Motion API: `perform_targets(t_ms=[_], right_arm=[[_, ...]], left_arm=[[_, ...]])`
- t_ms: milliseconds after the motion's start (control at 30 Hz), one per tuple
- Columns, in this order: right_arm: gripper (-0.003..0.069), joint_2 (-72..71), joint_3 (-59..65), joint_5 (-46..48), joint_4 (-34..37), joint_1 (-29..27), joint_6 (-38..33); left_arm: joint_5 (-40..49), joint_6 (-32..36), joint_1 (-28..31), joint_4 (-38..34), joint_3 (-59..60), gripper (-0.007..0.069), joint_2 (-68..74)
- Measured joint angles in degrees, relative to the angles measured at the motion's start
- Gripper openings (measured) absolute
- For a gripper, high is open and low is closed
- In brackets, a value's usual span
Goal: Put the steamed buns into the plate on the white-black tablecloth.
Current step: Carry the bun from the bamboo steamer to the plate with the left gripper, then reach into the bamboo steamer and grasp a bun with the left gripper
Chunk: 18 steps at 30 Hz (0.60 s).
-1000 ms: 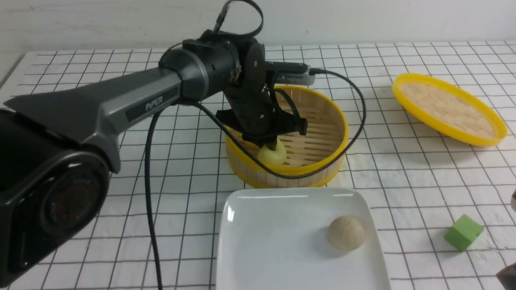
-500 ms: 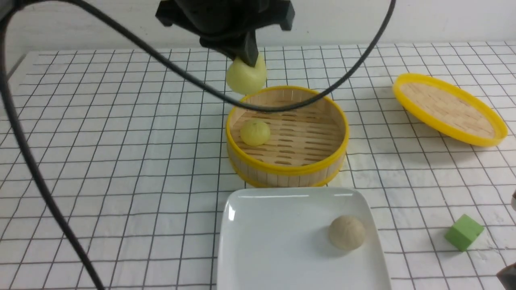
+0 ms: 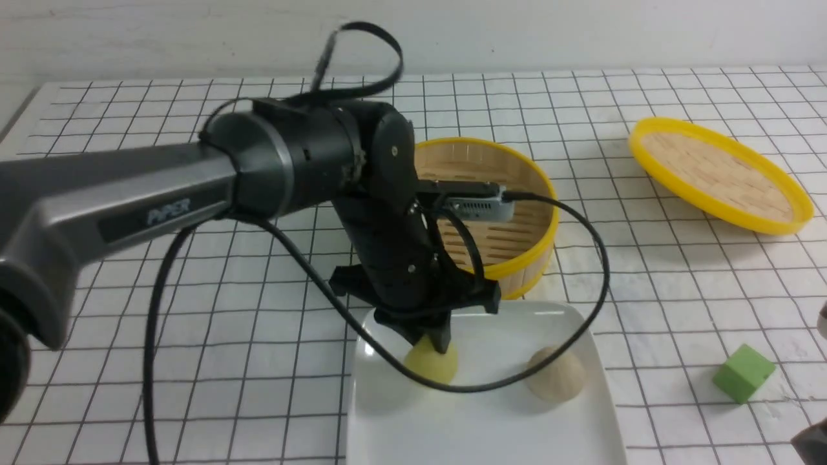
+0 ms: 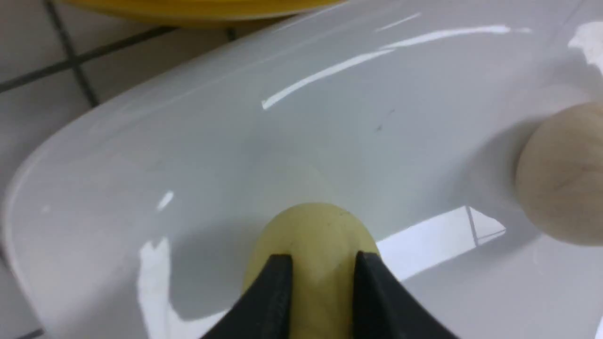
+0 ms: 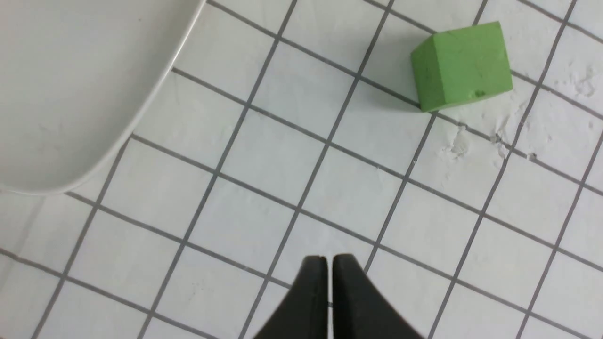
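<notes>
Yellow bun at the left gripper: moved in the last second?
Yes. The yellow bun left the steamer and came nearer the camera, now on the plate.

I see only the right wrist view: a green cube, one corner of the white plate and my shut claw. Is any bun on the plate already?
Observer: Yes. The front view shows a beige bun lying on the right part of the plate.
Operator: Where is the left arm?
Observer: The left claw is over the plate's left part. Its fingers are opening around a yellow bun, which touches the plate.
Operator: Is a bun left in the steamer?
Observer: The right half of the steamer basket shows none. The left arm hides the other half.
</notes>
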Motion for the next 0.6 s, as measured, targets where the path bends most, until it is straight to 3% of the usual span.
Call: perform_targets(t_ms=[33,167,267,600], right_arm=[[0.0041,0.0,0.0,-0.05,0.0,0.0,0.0],[0.0047,0.0,0.0,-0.17,0.0,0.0,0.0],[0.005,0.0,0.0,-0.37,0.02,0.0,0.0],[0.0059,0.0,0.0,-0.62,0.13,0.0,0.0]], left_arm=[[0.0,0.0,-0.09,0.0,0.0,0.0224,0.07],[0.38,-0.07,-0.69,-0.11,-1.4,0.0368,0.37],[2.58,-1.56,-0.54,0.99,-5.76,0.0426,0.37],[1.97,-11.23,5.52,8.27,-23.84,0.0442,4.46]])
